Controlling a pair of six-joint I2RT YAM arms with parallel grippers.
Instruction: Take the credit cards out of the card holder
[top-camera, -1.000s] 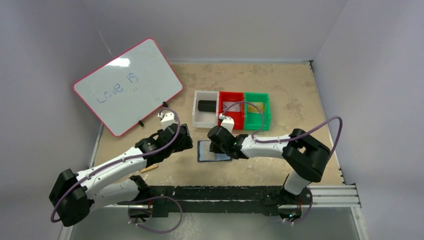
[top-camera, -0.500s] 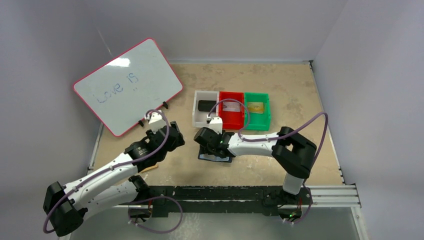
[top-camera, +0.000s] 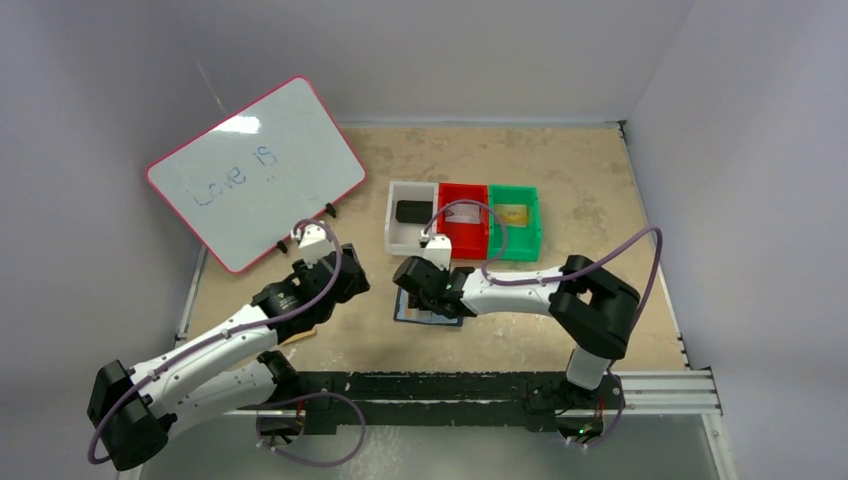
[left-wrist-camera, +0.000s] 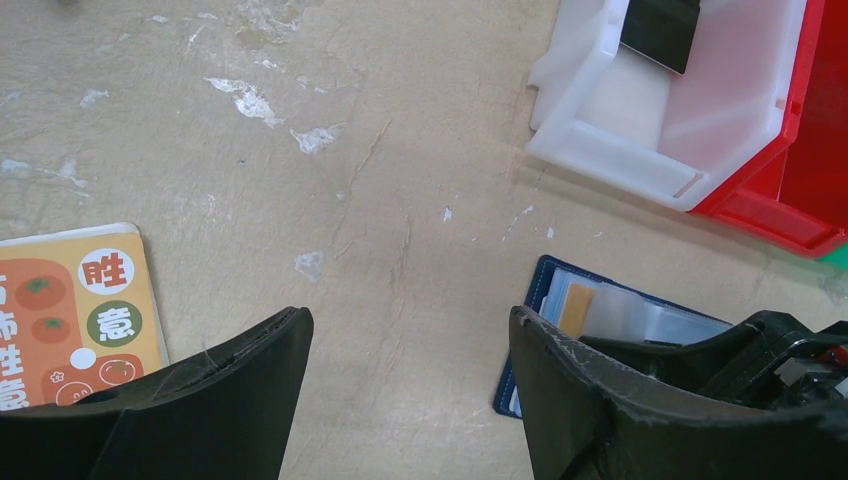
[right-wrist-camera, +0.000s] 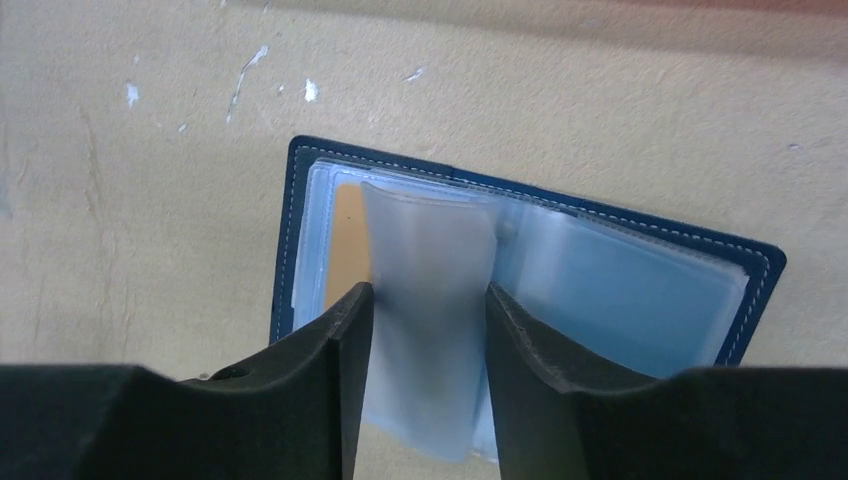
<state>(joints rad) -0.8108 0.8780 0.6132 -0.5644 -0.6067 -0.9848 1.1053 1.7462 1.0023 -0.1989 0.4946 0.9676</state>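
Note:
The navy card holder (right-wrist-camera: 760, 265) lies open on the table, its clear sleeves facing up. An orange credit card (right-wrist-camera: 350, 235) sits in the left sleeve. One loose sleeve leaf (right-wrist-camera: 430, 250) stands blurred between the fingers of my right gripper (right-wrist-camera: 430, 295), whose jaws are apart; I cannot tell if they press it. In the top view the right gripper (top-camera: 425, 298) covers most of the card holder (top-camera: 445, 320). My left gripper (left-wrist-camera: 407, 320) hangs open over bare table just left of the card holder (left-wrist-camera: 545, 275), holding nothing.
White (top-camera: 411, 240), red (top-camera: 463, 240) and green (top-camera: 514, 240) bins stand in a row behind the card holder, each with a flat item inside. An orange pad (left-wrist-camera: 70, 310) lies left of my left gripper. A pink-framed whiteboard (top-camera: 255, 170) leans at the back left.
My right gripper has stayed over the card holder, and its jaws now stand wider with a sleeve leaf between them. The left arm has drawn back to the left.

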